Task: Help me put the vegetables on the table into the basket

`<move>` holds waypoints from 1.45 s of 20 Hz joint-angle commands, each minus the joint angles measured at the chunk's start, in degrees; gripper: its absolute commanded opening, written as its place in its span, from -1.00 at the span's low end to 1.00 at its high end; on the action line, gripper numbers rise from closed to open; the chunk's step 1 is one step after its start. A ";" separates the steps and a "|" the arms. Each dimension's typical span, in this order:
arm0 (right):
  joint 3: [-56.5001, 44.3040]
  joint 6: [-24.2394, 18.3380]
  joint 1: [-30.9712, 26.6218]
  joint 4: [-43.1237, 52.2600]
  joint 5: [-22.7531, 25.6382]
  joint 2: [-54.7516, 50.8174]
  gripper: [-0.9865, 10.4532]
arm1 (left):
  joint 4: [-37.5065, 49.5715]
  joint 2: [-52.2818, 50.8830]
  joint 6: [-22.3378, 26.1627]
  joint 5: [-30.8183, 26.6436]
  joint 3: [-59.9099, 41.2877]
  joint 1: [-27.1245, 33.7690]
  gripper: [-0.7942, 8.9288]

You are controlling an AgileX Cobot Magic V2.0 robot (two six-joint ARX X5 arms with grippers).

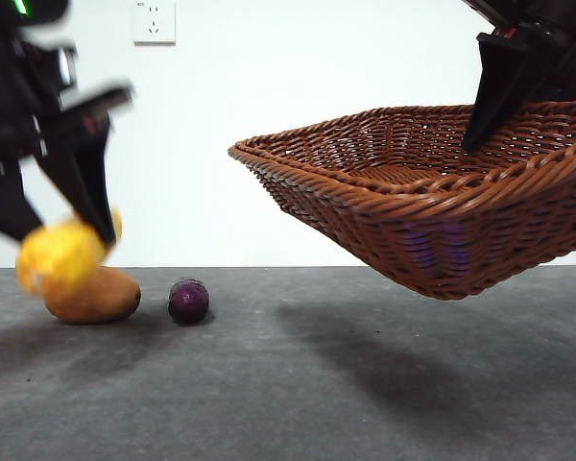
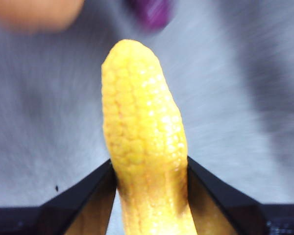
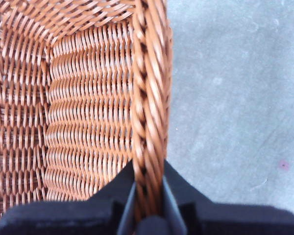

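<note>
My left gripper [image 1: 77, 235] is shut on the bumpy yellow vegetable [image 1: 60, 257], held just above the table at the far left; in the left wrist view the yellow vegetable [image 2: 142, 142] sits between the jaws. The brown-orange oval vegetable [image 1: 94, 298] lies on the table [image 1: 288, 384] right below it. The small purple vegetable [image 1: 188, 301] lies beside it. My right gripper [image 1: 504, 106] is shut on the braided rim of the wicker basket [image 1: 422, 192] and holds it tilted in the air at the right. The rim [image 3: 149, 112] runs between the jaws.
A white wall with a socket [image 1: 154, 21] stands behind the table. The basket's shadow falls on the table under it. The basket's inside [image 3: 63, 117] shows nothing in it.
</note>
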 commanded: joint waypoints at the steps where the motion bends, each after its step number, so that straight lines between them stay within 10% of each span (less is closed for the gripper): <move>1: -0.81 2.47 0.17 0.42 0.37 0.46 -0.85 | -1.77 -8.50 3.93 0.28 0.22 -0.85 -0.85; 10: -1.57 11.76 13.81 2.95 12.35 7.10 -0.85 | 0.26 -16.68 6.56 2.21 0.22 -10.80 -0.85; 26: -1.53 15.61 17.40 5.88 11.23 9.11 -0.85 | 16.65 9.22 5.49 6.36 0.22 -24.15 -0.83; 29: -1.53 15.41 17.40 5.84 11.23 9.11 -0.85 | 19.10 9.84 4.72 6.78 0.22 -24.28 -0.01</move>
